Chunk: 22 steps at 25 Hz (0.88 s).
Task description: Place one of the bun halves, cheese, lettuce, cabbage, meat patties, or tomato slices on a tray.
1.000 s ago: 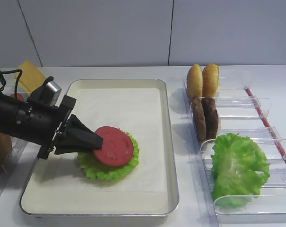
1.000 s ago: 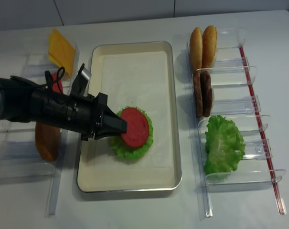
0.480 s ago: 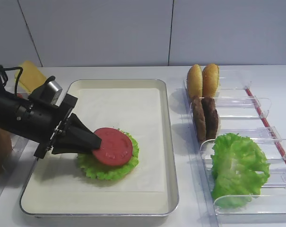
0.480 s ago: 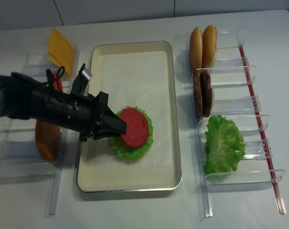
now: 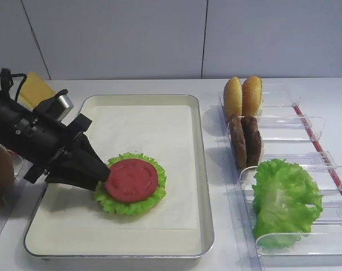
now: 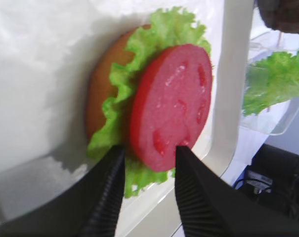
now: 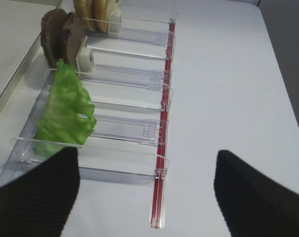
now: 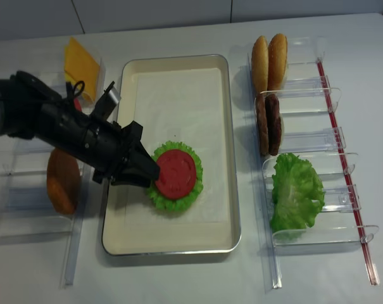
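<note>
A red tomato slice [image 5: 131, 179] [image 8: 175, 174] lies flat on a lettuce leaf [image 5: 154, 199] in the cream tray [image 5: 200, 147]. In the left wrist view the tomato slice [image 6: 171, 106] rests on lettuce [image 6: 122, 84] over a tan bun half [image 6: 97, 101]. My left gripper [image 6: 150, 150] [image 5: 103, 176] is open at the slice's near edge, its fingers [image 6: 107, 197] standing either side of that rim. My right gripper [image 7: 144, 197] hangs open and empty over the table beside the clear holders.
On the right, clear holders [image 5: 306, 121] carry two bun halves [image 5: 242, 96], two meat patties [image 5: 245, 140] and loose lettuce [image 5: 284, 200] [image 7: 65, 116]. Cheese [image 8: 81, 60] and another bun half [image 8: 63, 180] sit in holders on the left. The tray's raised rim [image 8: 233, 145] borders the stack.
The tomato slice went from tilted in the left jaws to flat on the lettuce. The left jaws opened and let it go, and the arm sank lower and slid left.
</note>
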Available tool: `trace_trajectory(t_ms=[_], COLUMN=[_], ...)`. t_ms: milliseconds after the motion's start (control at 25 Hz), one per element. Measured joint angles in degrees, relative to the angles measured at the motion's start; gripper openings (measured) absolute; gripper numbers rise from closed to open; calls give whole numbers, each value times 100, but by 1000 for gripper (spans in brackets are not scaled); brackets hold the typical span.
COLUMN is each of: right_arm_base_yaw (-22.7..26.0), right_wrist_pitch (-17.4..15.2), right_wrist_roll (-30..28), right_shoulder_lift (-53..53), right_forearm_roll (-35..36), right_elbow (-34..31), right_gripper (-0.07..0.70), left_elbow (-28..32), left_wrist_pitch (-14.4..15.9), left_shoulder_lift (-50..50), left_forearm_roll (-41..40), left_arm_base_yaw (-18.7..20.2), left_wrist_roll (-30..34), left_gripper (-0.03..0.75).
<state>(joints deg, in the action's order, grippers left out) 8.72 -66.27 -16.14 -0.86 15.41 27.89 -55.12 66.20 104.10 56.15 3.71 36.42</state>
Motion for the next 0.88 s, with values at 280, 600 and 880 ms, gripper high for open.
trace_trajectory(t_ms=[280,600,880], right_arm_base_yaw=[0,0,0], right_wrist_pitch=[0,0,0], right_wrist_roll=[0,0,0], right_shoulder_lift=[0,0,0], right_forearm_roll=[0,0,0], right_elbow=[0,0,0], right_gripper=[562,562,562], left_elbow=[-582,-1452,-1677], left_wrist_pitch=[111,220,323], left_shoulder_lift=[-94,-545,-1306], left_forearm_roll=[-761,-2342,-3808], left_arm_base_yaw=[0,0,0], left_wrist_roll=[-707,-2001,-3152], left_gripper=[243,243,243])
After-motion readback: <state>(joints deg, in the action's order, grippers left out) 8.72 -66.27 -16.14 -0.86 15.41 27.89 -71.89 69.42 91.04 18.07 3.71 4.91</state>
